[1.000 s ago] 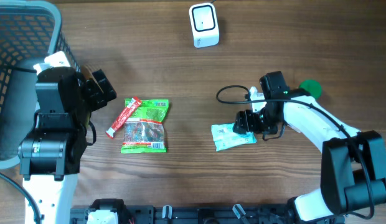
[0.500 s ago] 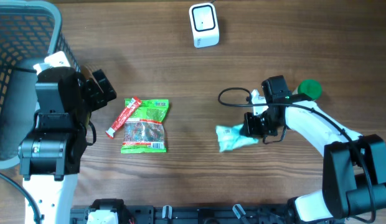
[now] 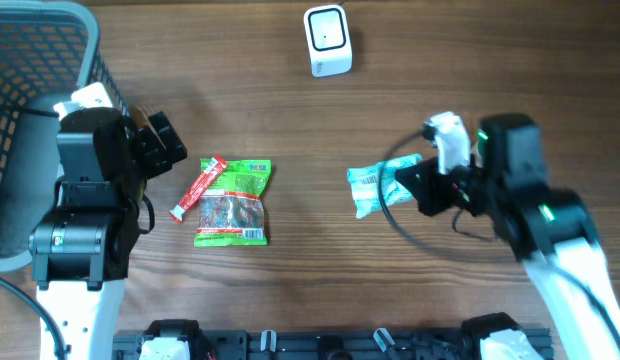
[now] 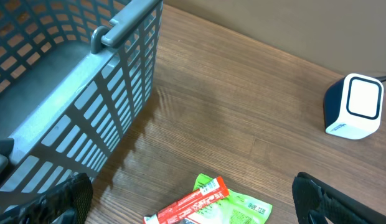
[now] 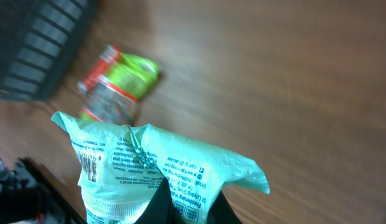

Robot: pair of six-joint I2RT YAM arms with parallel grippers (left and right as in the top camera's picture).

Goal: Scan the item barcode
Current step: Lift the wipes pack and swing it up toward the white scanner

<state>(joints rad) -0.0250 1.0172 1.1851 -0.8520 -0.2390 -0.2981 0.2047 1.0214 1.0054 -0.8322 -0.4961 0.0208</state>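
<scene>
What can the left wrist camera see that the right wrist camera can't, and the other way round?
Only the left wrist view shows the white scanner box standing at the far right. Only the right wrist view shows the pale green packet, its barcode on the left flap, pinched in the right hand at the bottom edge. Both show the wooden table, the grey basket, the green snack bag and the red stick packet, though the right wrist view blurs them.

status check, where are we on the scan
Left claw open, by basket. Right claw shut on mint packet, off the table. Nothing between it and scanner.
</scene>
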